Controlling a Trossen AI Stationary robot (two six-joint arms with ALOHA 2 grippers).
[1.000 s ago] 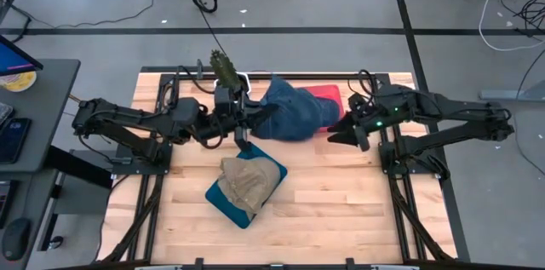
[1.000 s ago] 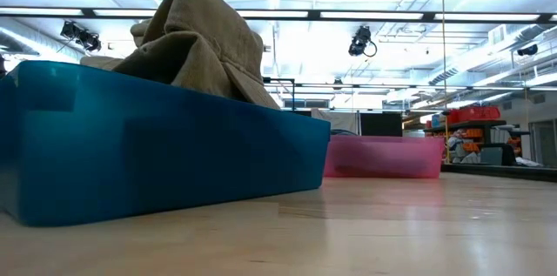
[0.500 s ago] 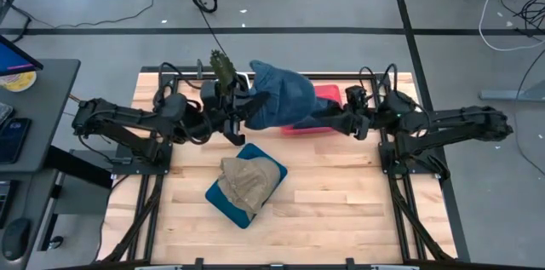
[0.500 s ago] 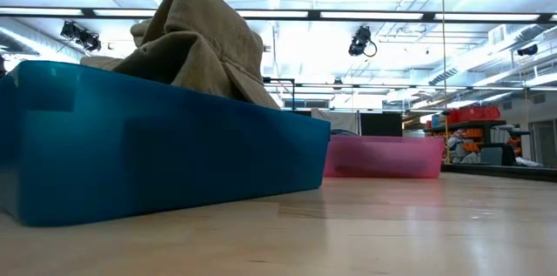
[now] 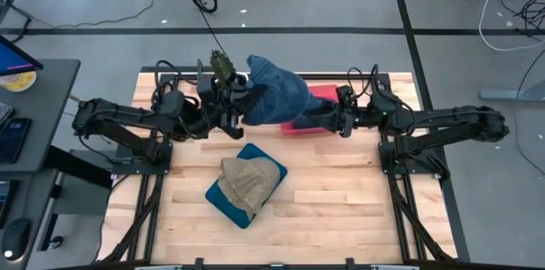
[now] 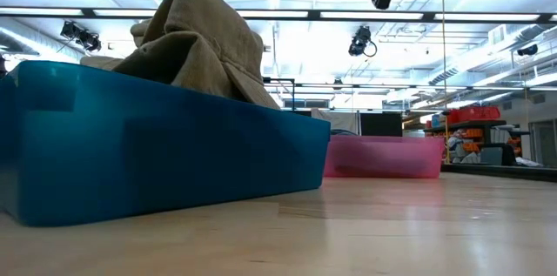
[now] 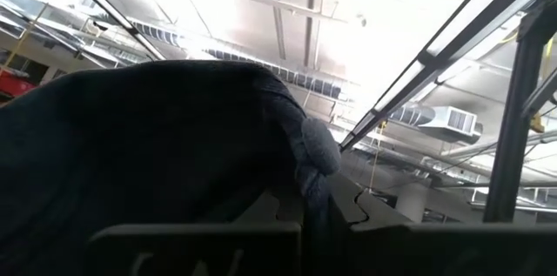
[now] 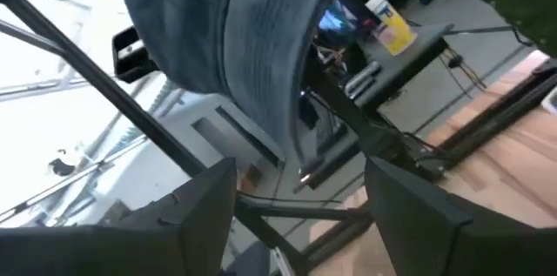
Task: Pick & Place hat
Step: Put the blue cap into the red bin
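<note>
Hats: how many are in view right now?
2. A denim hat is held up between the two arms over the table's far side, the left tool shut on it. A tan hat sits in the blue bin. Others may be hidden.

The high view looks straight down on the whole tabletop (image 5: pixel 324 202) and both arms. The low view sits at tabletop height, looking level across it, very close to the blue bin (image 6: pixel 157 141), which the high view also shows. Each wrist view looks forward from its arm, close against the blue hat (image 7: pixel 157 145), the left one tilted up toward the ceiling, the right one roughly level.
</note>
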